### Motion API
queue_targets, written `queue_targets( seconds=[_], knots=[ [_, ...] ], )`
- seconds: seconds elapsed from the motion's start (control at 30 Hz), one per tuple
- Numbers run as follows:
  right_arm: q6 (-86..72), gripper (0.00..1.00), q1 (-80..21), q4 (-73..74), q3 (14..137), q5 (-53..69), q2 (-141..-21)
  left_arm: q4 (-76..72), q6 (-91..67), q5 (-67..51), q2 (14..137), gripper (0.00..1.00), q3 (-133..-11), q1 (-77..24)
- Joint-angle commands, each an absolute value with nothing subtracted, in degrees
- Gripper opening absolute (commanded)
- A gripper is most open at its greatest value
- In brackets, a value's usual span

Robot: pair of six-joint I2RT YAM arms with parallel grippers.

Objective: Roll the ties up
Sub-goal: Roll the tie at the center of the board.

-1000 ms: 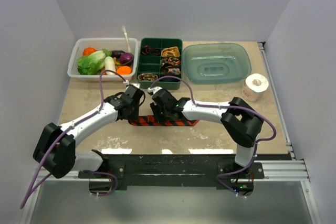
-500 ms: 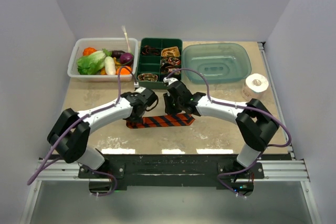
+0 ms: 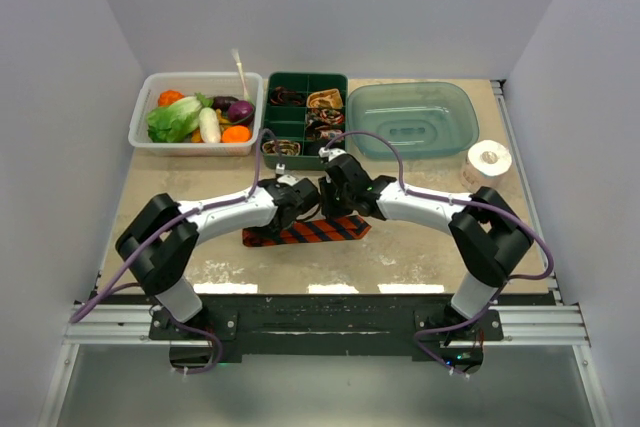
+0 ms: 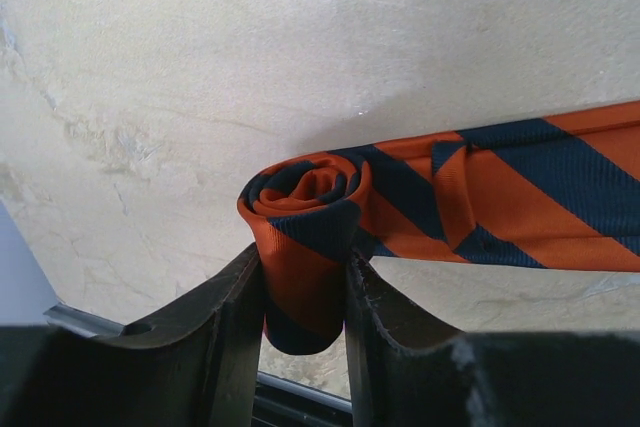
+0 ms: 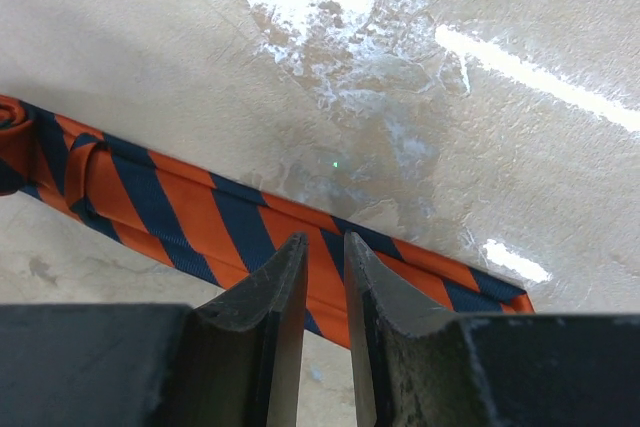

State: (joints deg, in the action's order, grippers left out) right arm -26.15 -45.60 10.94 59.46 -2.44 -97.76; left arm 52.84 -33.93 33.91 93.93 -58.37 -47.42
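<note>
Top view: one striped tie [image 3: 320,230] lies on the table [image 3: 420,247] between the arms. One green tray [image 3: 268,119] behind it holds about five coils [image 3: 325,99].

Left wrist view: your left gripper [image 4: 303,272] clamps the rolled end [image 4: 305,192]. Wind each turn tight with the edges flush.

Right wrist view: your right gripper [image 5: 325,252] is nearly closed and empty, over the flat length. Use it to pin that length taut.

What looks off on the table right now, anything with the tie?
Nothing is spilled or damaged. Nothing is off with the striped tie either: just past the small coil pinched in the left gripper, the band breaking the stripe pattern is its keeper loop. The rest lies flat.
</note>
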Motion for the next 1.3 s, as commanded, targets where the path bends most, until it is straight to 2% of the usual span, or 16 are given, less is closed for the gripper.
queue_targets(
  seconds=[0.0,0.2,0.4,0.63,0.83,1.13,1.27],
  knots=[
    [-26.81,0.26,-45.35,8.88,58.80,-3.52,-94.92,50.72,-36.04,31.39,95.89,0.43,-59.85,-49.30],
    [-26.72,0.26,-45.35,8.70,58.62,-3.08,-94.83,47.03,-36.04,28.92,95.89,0.55,-59.68,-50.54],
    [-25.84,0.27,-45.35,7.56,58.45,-1.32,-94.83,39.30,-35.51,23.82,91.33,0.62,-57.31,-50.71],
    [-24.44,0.27,-45.88,4.57,58.18,3.07,-93.34,39.46,-37.53,27.15,85.53,0.69,-57.22,-50.54],
    [-23.82,0.27,-49.83,2.20,60.99,5.18,-94.04,39.55,-37.97,28.48,77.35,0.79,-55.81,-47.99],
    [-23.91,0.27,-56.34,0.88,69.87,8.96,-102.92,29.45,-33.84,10.12,63.99,0.85,-44.04,-31.22],
    [-24.35,0.27,-57.48,0.35,71.27,9.49,-104.67,23.49,-33.66,-2.59,58.98,0.87,-38.16,-22.69]
  ],
)
